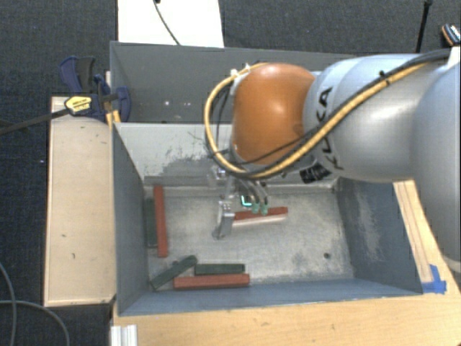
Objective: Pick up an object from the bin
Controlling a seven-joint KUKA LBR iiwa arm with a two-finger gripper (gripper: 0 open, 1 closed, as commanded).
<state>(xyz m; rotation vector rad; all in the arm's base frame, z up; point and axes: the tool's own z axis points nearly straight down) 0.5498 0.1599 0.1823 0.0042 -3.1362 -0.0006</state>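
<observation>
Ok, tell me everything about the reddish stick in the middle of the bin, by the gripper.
The reddish stick is a thin straight bar, red along its far edge and paler pink nearer, matt like painted wood or plastic. It lies flat on the bin floor near the middle, running left to right. Its left end is hidden under the gripper; whether they touch I cannot tell. A small green piece shows against its far edge.

The bin (180, 157) is matt grey metal with a scuffed floor, the arm's shell (389, 121) is smooth glossy silver, its orange cover (266, 110) is shiny, and the red bars (160, 225) and dark green bars (220, 269) are matt.
</observation>
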